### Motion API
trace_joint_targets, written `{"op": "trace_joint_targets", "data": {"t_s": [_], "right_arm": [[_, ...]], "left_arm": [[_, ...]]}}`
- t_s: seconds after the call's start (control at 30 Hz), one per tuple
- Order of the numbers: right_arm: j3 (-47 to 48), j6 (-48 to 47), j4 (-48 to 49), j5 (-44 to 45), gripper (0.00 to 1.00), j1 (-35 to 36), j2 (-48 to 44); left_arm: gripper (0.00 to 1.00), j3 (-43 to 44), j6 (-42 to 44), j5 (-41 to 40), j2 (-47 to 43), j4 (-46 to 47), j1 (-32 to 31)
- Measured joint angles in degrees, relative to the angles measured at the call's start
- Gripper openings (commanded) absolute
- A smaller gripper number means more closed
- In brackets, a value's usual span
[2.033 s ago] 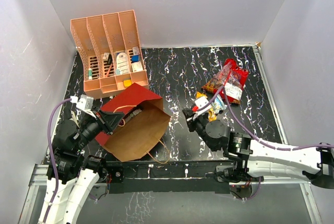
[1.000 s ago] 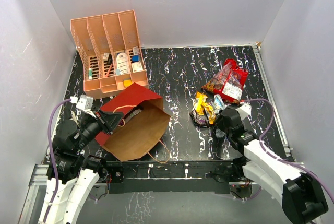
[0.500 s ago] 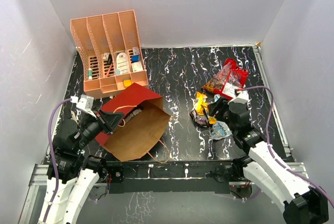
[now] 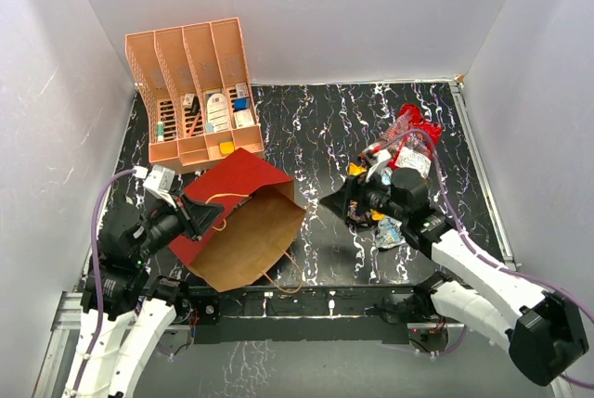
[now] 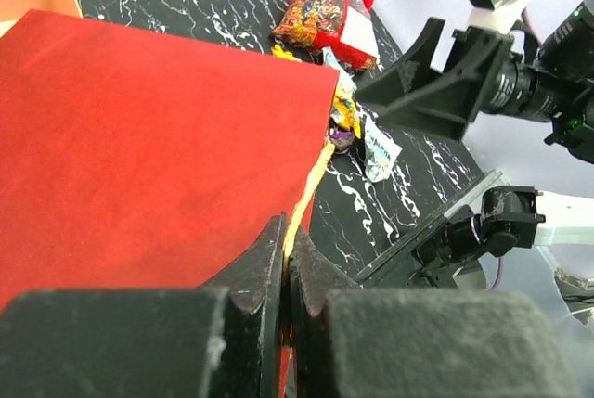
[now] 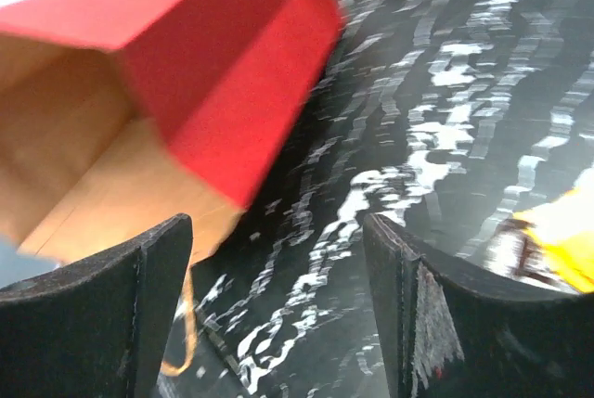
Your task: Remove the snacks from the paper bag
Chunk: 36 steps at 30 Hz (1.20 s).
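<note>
Left pincer point(image 5: 283, 236) clamping paper bag's handle

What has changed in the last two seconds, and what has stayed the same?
The right gripper opened and swung left; it now faces the mouth of the paper bag, empty. A silver-blue packet, apparently let go, now lies on the table nearer the arms than the other small packets. The left gripper stays shut on the bag's handle; the bag, the big sweets bag and the peach rack hardly moved.
</note>
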Motion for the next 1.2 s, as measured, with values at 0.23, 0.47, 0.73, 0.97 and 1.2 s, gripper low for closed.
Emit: {"op": "trace_joint_targets", "data": {"t_s": [0.23,0.47,0.73,0.97,1.2], "right_arm": [[1.7,-10.0,5.3,3.0,0.84,23.5,2.4],[3.3,-24.4,16.4,9.1,0.88,39.8,12.0],[12.7,-44.5,24.7,7.8,0.9,43.7,28.7],[13.5,-55.4,24.9,6.8,0.92,47.6,33.3],[13.9,-60.4,24.6,10.6,0.93,47.7,37.3]], "left_arm": [[0.0,-0.3,0.3,0.5,-2.1,0.4,0.0],[0.0,-0.6,0.3,0.8,-3.8,0.8,0.3],[0.0,-0.9,0.3,1.2,-4.0,0.8,0.9],[0.0,-1.1,-0.1,0.1,-4.1,0.8,0.9],[0.0,-1.1,-0.9,-3.1,-4.1,0.3,-1.9]]}}
